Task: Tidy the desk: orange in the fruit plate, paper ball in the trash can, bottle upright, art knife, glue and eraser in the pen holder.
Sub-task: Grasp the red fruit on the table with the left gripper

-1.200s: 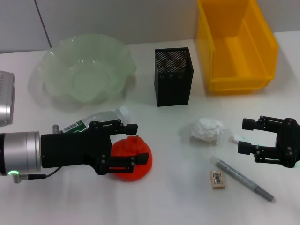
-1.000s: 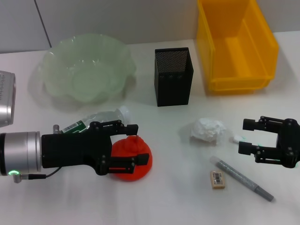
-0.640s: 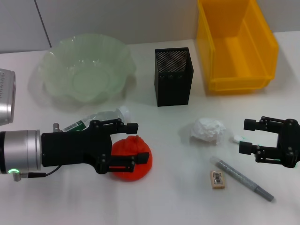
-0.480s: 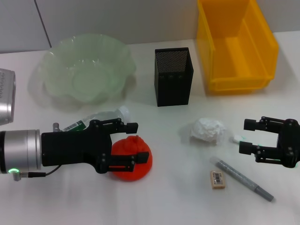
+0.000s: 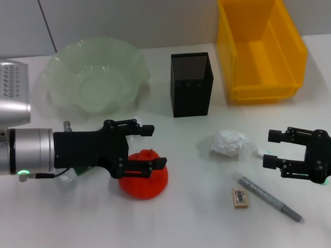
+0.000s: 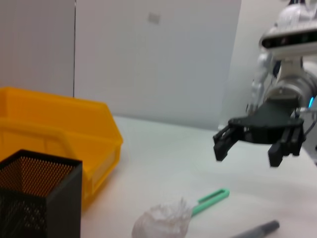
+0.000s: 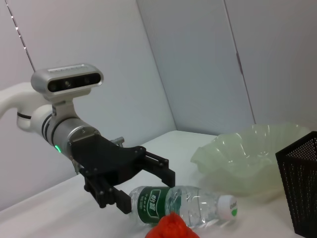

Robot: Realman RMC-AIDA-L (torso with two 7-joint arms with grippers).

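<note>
Left gripper (image 5: 150, 145) raised off the red-orange knobbed plastic orange (image 5: 144, 179), fingers spread, nothing held; fruit on the white desk (image 5: 170, 227), not yet gripped. Right gripper (image 5: 273, 150) parked, fingers apart, near the white crumpled paper ball (image 5: 228, 142). Beyond, pale-green scalloped fruit plate (image 5: 57, 70) without fruit

A white table (image 5: 196, 227) stands against pale grey wall panels (image 5: 129, 20)
</note>
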